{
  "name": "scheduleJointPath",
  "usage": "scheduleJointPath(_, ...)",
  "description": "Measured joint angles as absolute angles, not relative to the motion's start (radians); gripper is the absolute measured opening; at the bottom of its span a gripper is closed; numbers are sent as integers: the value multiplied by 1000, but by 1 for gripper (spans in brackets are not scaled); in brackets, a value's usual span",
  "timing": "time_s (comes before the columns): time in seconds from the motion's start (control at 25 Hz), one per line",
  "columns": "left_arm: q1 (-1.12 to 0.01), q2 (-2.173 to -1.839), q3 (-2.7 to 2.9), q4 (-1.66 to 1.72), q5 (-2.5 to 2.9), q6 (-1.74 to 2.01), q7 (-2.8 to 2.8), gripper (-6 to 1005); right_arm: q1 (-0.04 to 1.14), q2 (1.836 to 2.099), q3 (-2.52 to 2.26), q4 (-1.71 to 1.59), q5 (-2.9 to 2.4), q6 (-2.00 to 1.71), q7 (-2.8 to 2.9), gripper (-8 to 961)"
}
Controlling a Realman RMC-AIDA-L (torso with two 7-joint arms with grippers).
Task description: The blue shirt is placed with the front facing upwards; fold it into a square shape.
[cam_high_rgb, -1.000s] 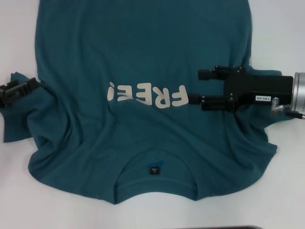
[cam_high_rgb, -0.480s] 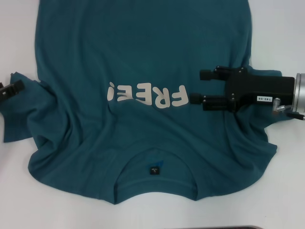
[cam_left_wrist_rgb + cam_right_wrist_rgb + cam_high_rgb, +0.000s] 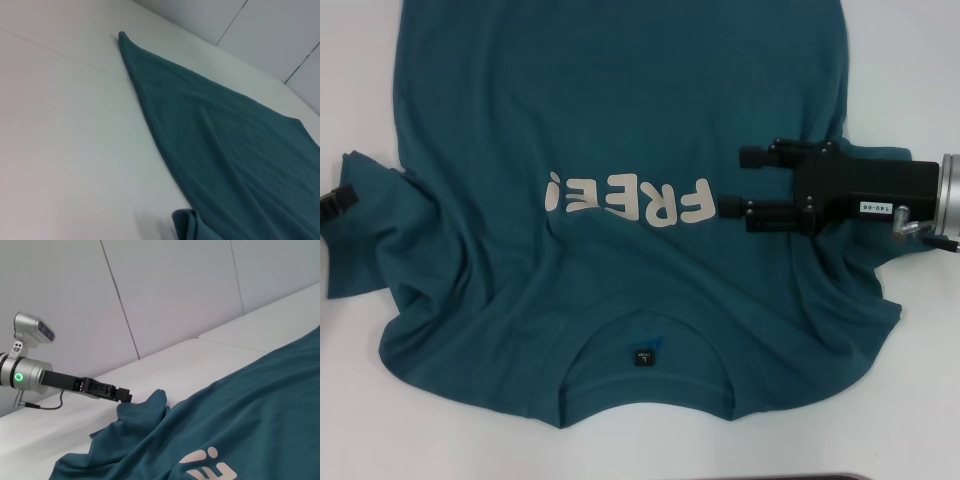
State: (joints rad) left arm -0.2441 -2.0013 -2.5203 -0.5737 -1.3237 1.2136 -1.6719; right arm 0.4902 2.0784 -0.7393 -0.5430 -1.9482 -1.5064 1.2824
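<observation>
The blue shirt (image 3: 620,120) lies spread on the white table, front up, with its white "FREE!" lettering (image 3: 630,200) across the middle and the black neck tag (image 3: 643,357) at the near collar. My right gripper (image 3: 740,182) hovers open over the shirt's right chest, just beside the lettering, with nothing between its fingers. My left gripper (image 3: 332,200) shows only at the far left edge, over the outer end of the rumpled left sleeve (image 3: 370,240). The right wrist view shows the left gripper (image 3: 122,395) next to that bunched sleeve (image 3: 142,412). In the left wrist view the shirt (image 3: 225,150) lies flat.
The white table (image 3: 920,60) shows bare on both sides of the shirt and along the near edge. A pale panelled wall (image 3: 175,290) stands behind the table. A dark strip (image 3: 770,477) runs along the table's front edge.
My left gripper has drawn back to the left, to the outer end of the left sleeve, until only its tip shows. The right gripper and the shirt have not moved.
</observation>
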Motion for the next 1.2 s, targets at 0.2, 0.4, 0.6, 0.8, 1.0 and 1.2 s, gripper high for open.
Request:
scheduleJointPath(0.2,-238,-1999,-2518,-574,-1307,1233,-1684,844,491,2078,-739,-543,-1948,-1506,1282,852)
scheduleJointPath(0.4,-240,-1997,-2518,-574,-1275,1262,-1695,844,490,2078,-738,-543,-1948,-1505,1282,853)
scheduleJointPath(0.6,-247,-1997,-2511,-574,-1266,1287,-1698,843,490,2078,-738,-543,-1948,-1504,1282,854)
scheduleJointPath(0.8,-253,-1997,-2509,-582,-1266,1295,-1698,843,489,2078,-736,-543,-1948,-1506,1282,853)
scheduleJointPath(1.0,-252,-1997,-2509,-586,-1265,1296,-1699,843,489,2078,-736,-543,-1948,-1506,1282,852)
scheduleJointPath(1.2,-244,-1995,-2512,-610,-1245,1296,-1723,843,489,2078,-736,-543,-1948,-1506,1282,854)
